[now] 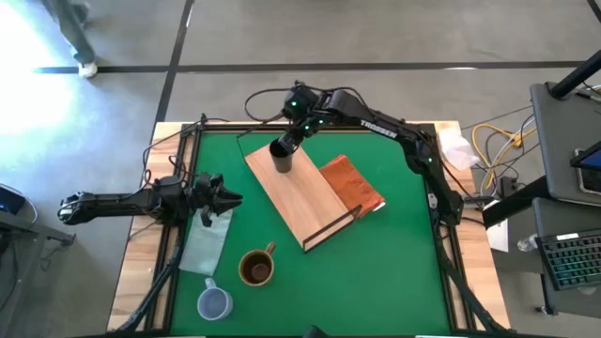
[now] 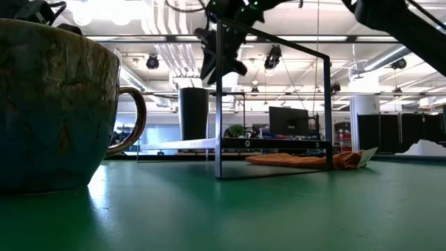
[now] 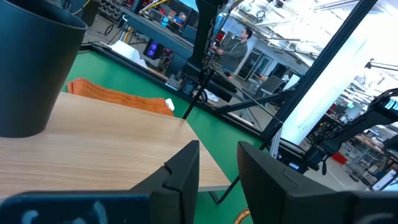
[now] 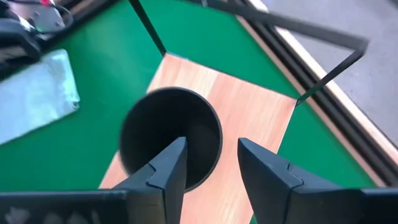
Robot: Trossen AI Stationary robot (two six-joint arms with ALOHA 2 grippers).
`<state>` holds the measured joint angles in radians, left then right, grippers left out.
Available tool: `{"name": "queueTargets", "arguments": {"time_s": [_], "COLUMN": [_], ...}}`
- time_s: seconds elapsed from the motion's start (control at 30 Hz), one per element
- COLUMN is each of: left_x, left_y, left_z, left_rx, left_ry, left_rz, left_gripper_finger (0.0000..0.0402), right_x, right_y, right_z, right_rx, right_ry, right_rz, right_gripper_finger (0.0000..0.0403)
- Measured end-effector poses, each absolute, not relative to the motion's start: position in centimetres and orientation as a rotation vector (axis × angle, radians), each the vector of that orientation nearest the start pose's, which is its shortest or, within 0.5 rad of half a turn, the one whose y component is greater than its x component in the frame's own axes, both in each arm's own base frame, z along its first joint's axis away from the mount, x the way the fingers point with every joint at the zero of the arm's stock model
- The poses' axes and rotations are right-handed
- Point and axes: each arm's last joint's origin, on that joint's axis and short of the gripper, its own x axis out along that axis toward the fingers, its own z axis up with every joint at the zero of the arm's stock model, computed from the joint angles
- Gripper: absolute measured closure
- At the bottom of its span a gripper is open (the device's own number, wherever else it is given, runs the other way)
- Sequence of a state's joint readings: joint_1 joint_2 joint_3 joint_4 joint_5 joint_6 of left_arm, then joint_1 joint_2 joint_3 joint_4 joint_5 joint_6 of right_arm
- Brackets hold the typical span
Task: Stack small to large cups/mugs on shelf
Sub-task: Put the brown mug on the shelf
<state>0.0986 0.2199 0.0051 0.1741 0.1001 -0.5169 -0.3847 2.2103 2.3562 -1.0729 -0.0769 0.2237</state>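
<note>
The narrow black cup [image 1: 282,156] stands upright on the far left end of the light-wood shelf [image 1: 305,197]; it also shows in the low view [image 2: 194,115]. My right gripper [image 4: 211,146] is open just above the cup's rim [image 4: 214,134], one finger over the mouth and one outside, touching nothing. The brown mug [image 1: 256,268] and the pale blue-grey cup [image 1: 214,302] stand on the green table near its front left. My left gripper [image 1: 235,199] is open and empty at the table's left, over a pale cloth [image 1: 207,239].
A reddish-brown cloth [image 1: 355,186] lies against the shelf's right side. The shelf's black wire frame [image 2: 272,104] stands up at its ends. The brown mug fills the low view's left [image 2: 56,104]. A person [image 3: 239,46] stands beyond the table.
</note>
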Motion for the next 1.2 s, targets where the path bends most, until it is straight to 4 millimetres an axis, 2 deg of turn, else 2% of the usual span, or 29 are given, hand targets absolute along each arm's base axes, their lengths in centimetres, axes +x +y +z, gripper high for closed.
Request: {"name": "queueTargets", "arguments": {"time_s": [0.2, 0.37, 0.53, 0.67, 0.83, 0.97, 1.07, 1.13, 1.2], "left_x": [11.1, 11.1, 10.9, 10.2, 8.4, 7.5, 7.6, 8.6, 10.0], "left_y": [0.8, 1.1, 1.2, 1.7, 1.6, 1.4, 1.2, 1.2, 1.3], "left_z": [16.4, 16.7, 18.5, 20.6, 23.5, 25.7, 27.4, 28.2, 29.0], "left_rx": [-0.512, -0.516, -0.574, -0.533, -0.498, -0.454, -0.417, -0.420, -0.430], "left_ry": [0.037, -0.018, -0.219, -0.487, -0.844, -0.957, -0.936, -0.796, -0.564], "left_rz": [0.012, 0.101, 0.095, 0.201, 0.163, 0.103, 0.024, 0.029, 0.081], "left_gripper_finger": [0.0308, 0.0308, 0.0308, 0.0308, 0.0308, 0.0309, 0.0309, 0.0309, 0.0309], "right_x": [42.3, 41.4, 41.0, 40.9, 40.8, 40.6, 40.7, 40.8, 40.9], "right_y": [-16.3, -15.6, -15.2, -14.2, -13.1, -12.8, -12.6, -12.4, -12.0], "right_z": [36.4, 38.0, 38.7, 39.5, 40.2, 40.5, 40.5, 40.5, 40.6], "right_rx": [0.400, 0.390, 0.395, 0.381, 0.335, 0.331, 0.342, 0.358, 0.381], "right_ry": [0.802, 0.763, 0.749, 0.734, 0.722, 0.714, 0.713, 0.713, 0.712], "right_rz": [-0.370, -0.361, -0.359, -0.335, -0.293, -0.286, -0.274, -0.238, -0.208], "right_gripper_finger": [0.0259, 0.0266, 0.0271, 0.0270, 0.0266, 0.0270, 0.0270, 0.0268, 0.0266]}}
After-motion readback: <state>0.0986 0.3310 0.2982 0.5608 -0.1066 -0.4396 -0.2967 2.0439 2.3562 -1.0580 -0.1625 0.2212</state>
